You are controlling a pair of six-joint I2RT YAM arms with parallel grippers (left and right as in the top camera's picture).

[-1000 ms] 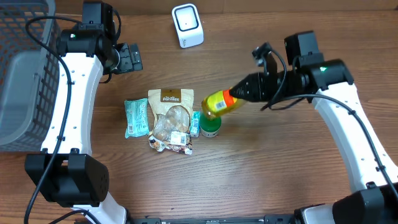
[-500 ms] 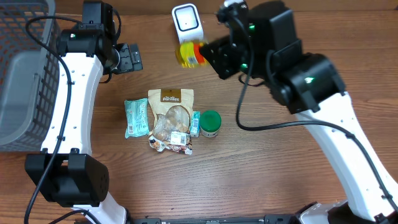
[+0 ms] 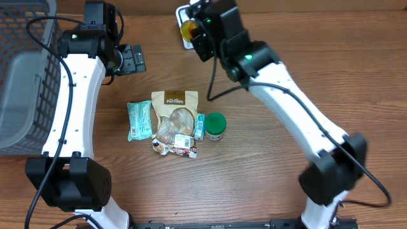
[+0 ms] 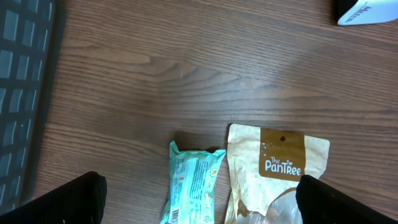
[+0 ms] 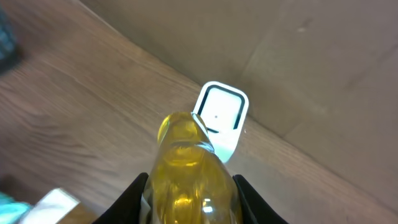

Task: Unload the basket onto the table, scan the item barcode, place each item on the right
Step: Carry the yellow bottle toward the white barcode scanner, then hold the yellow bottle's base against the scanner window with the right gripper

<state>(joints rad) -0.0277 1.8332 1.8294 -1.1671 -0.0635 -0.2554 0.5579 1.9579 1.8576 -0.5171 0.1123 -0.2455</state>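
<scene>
My right gripper (image 5: 191,198) has its jaws pinching the yellow bottle (image 5: 188,163) from both sides, and the bottle's far end points at the white scanner (image 5: 219,119) by the back wall. From overhead the bottle sits just in front of the scanner window, near it, though I can't tell whether they touch. So I judge the pick and the carry done, and what is left is the read itself. I can't see the barcode, so I can't say that it faces the window; a roll of the wrist may be needed. My left gripper (image 3: 133,58) hangs with jaws spread wide and empty, well apart from all this, looking down on the teal packet (image 4: 193,182) and the PanTree pouch (image 4: 277,168)
</scene>
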